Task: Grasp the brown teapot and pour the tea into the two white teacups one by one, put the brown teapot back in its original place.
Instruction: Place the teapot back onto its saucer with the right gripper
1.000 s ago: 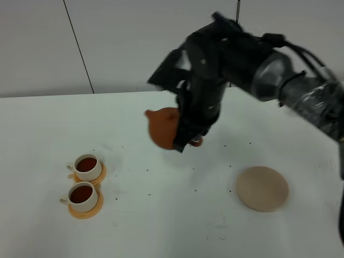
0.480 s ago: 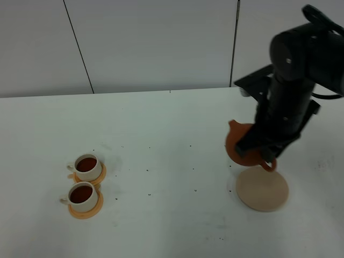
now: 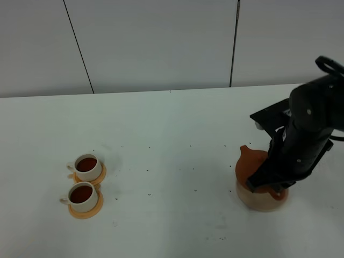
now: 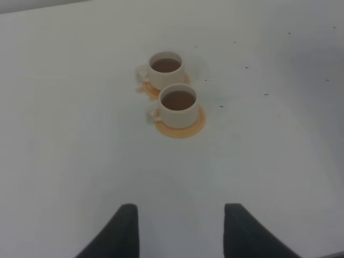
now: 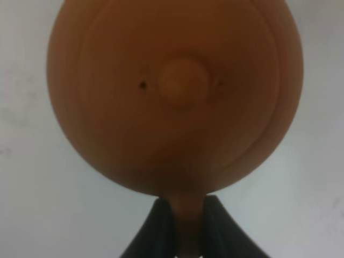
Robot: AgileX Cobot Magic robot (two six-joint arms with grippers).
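The brown teapot (image 3: 250, 163) stands upright over the beige-tan disc (image 3: 261, 201) at the right; I cannot tell if it rests on it. My right arm (image 3: 301, 142) stands above it. In the right wrist view the teapot (image 5: 177, 91) fills the frame, lid knob up, and my right gripper (image 5: 187, 231) is shut on its handle. The two white teacups (image 3: 87, 165) (image 3: 83, 194) sit on orange coasters at the left, both holding dark tea. My left gripper (image 4: 181, 231) is open and empty, well short of the cups (image 4: 166, 66) (image 4: 178, 102).
The white table (image 3: 172, 140) carries small dark specks. A grey panelled wall (image 3: 156, 43) stands behind its far edge. The orange coasters (image 4: 185, 127) lie close together under the cups.
My right arm has carried the teapot from mid-table to the right and down, from above the disc's edge to over the disc. The cups and left gripper have not moved.
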